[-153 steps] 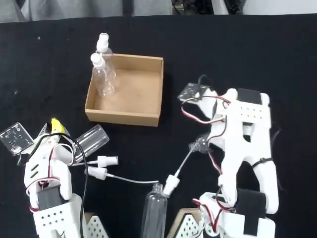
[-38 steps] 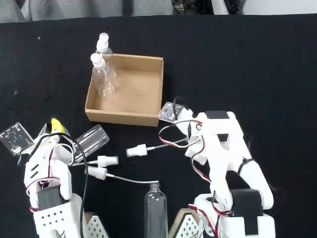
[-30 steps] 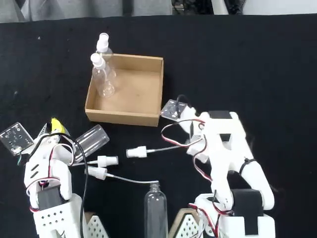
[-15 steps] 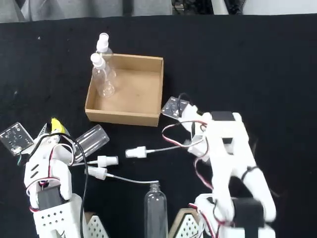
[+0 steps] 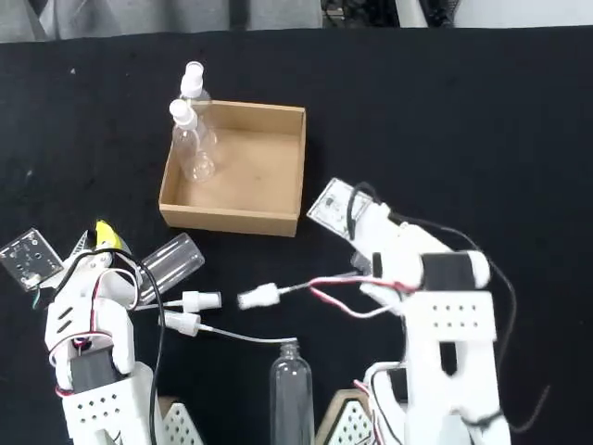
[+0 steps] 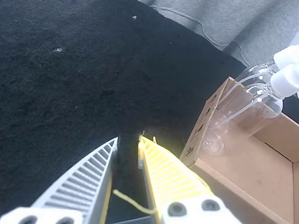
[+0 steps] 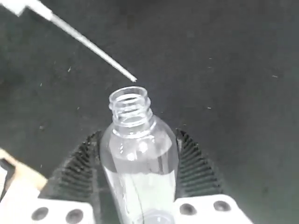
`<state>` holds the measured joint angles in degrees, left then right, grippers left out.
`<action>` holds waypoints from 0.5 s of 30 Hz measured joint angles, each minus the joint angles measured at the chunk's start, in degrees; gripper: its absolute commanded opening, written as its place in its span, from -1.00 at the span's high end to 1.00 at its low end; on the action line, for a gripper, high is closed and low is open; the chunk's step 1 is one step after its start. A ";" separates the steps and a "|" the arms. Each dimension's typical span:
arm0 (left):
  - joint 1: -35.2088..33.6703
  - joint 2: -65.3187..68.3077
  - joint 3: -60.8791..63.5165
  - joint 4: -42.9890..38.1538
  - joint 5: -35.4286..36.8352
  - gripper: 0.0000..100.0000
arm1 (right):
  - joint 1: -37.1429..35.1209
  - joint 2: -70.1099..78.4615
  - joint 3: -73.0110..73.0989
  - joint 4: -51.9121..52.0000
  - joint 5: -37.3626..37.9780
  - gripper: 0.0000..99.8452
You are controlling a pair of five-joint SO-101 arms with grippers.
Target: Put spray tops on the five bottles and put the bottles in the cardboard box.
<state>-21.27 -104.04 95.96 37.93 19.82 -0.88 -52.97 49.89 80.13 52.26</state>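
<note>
Two capped bottles (image 5: 193,148) stand at the far left corner of the cardboard box (image 5: 230,221) — three spray tops (image 5: 202,300) lie before it, an open bottle (image 5: 290,399) nearer still

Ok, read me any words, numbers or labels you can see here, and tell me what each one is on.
No text can be read.
cardboard box: dark printed marks on its outer wall, too blurred to read.
capped bottles: clear plastic, no label seen.
</note>
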 measured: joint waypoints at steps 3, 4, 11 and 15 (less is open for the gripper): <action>0.00 0.00 0.00 0.00 0.00 0.87 | 0.00 -4.04 0.00 0.97 -2.20 0.95; 0.00 0.00 0.00 0.00 0.00 0.87 | -0.97 -5.27 0.00 1.23 -3.34 0.95; 0.00 0.00 0.00 0.00 0.00 0.87 | -9.85 -12.40 0.00 1.41 -11.87 0.95; 0.00 0.00 0.00 0.00 0.00 0.87 | -13.27 -13.80 0.00 1.41 -15.82 0.95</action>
<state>-21.27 -104.04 95.96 37.93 19.82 -14.15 -66.77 49.89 81.54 36.44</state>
